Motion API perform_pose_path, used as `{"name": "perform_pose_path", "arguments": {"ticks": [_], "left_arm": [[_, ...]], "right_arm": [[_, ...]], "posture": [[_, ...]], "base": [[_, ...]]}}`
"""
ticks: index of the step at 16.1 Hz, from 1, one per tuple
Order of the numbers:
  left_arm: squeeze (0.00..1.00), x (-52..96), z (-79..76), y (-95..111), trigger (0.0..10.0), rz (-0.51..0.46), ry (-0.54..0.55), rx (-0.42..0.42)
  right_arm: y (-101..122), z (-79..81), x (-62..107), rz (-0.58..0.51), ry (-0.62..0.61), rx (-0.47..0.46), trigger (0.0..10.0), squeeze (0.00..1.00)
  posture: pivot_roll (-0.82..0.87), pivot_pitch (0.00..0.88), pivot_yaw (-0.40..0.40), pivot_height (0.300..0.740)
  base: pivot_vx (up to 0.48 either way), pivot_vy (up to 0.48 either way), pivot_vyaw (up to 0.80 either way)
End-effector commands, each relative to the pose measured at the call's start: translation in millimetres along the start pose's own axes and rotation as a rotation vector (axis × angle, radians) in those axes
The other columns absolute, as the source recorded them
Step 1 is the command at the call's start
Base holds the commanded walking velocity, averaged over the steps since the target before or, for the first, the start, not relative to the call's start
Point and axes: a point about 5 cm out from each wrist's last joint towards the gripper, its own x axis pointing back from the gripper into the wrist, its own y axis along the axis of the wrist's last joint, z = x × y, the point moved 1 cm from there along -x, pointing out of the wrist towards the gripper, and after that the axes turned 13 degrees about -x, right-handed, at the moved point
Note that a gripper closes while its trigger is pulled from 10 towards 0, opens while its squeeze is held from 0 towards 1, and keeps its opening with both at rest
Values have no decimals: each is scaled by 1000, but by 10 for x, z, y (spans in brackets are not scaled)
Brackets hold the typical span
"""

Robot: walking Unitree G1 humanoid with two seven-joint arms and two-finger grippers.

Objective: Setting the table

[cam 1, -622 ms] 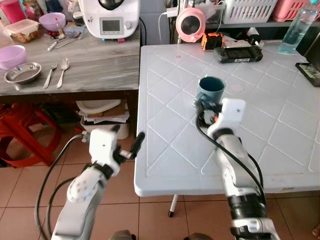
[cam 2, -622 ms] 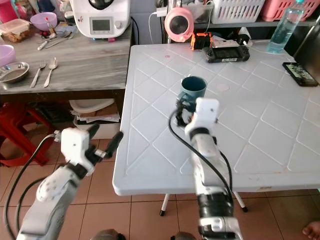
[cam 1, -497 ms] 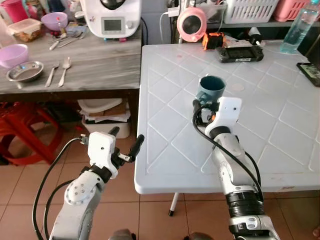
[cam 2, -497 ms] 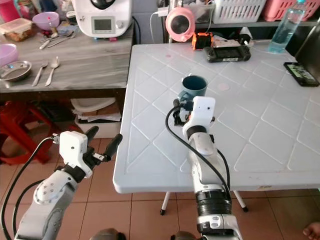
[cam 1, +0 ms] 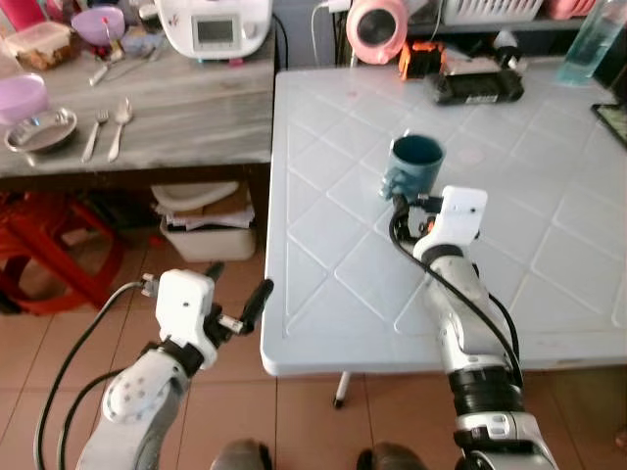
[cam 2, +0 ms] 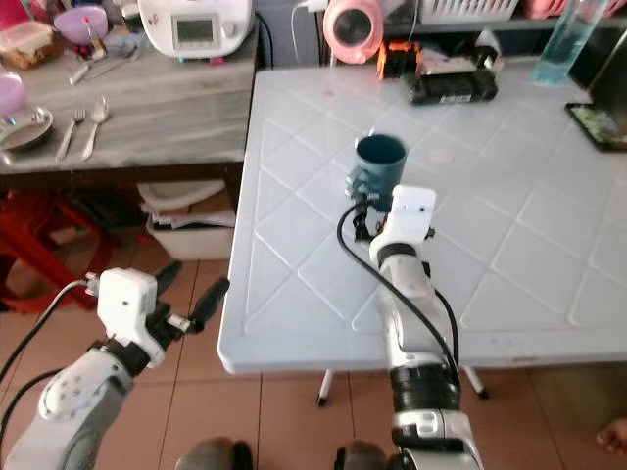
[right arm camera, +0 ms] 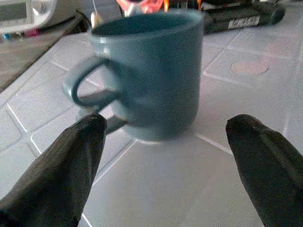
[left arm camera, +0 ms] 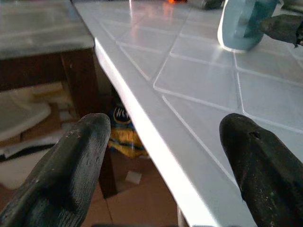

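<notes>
A blue mug [cam 1: 415, 162] stands upright on the white plastic table [cam 1: 333, 264], its handle turned toward the table's left edge. My right gripper [cam 1: 409, 204] is open just in front of the mug, close above the tabletop. In the right wrist view the mug [right arm camera: 156, 71] stands ahead of the two spread fingers [right arm camera: 71, 161], untouched. My left gripper [cam 1: 238, 284] is open over the floor, left of the table's edge [left arm camera: 142, 142]. A fork [cam 1: 93, 134], a spoon [cam 1: 120, 116] and a metal dish [cam 1: 39, 128] lie on the wooden side table [cam 1: 176, 108].
A purple bowl [cam 1: 24, 96] and a white kitchen machine [cam 1: 214, 24] are on the side table. A pink fan [cam 1: 376, 24], a black device [cam 1: 478, 86], a water bottle [cam 1: 590, 44] and a phone [cam 1: 613, 116] line the white table's far and right sides. A red stool [cam 1: 49, 255] stands at left.
The whole view has shifted, so the camera moved. My left arm sits lower and farther from the table edge. The right gripper stays open by the mug, which has not moved.
</notes>
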Motion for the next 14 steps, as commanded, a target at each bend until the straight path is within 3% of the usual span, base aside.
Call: {"name": "perform_pose_path", "arguments": {"ticks": [1,10,14], "left_arm": [[0,30,6,36,10000,1,-9,-9],[0,53,-39,56,10000,30,-24,5],[0,19,-43,54,10000,32,-27,10]], "right_arm": [[-25,45,-14,19,13,-11,10000,0],[-103,442,-74,94,184,18,10000,0],[115,385,-157,4,154,48,10000,0]], "posture": [[83,159,74,740],[84,182,69,740],[78,173,61,740]], "base": [[0,0,0],[0,0,0],[0,0,0]]}}
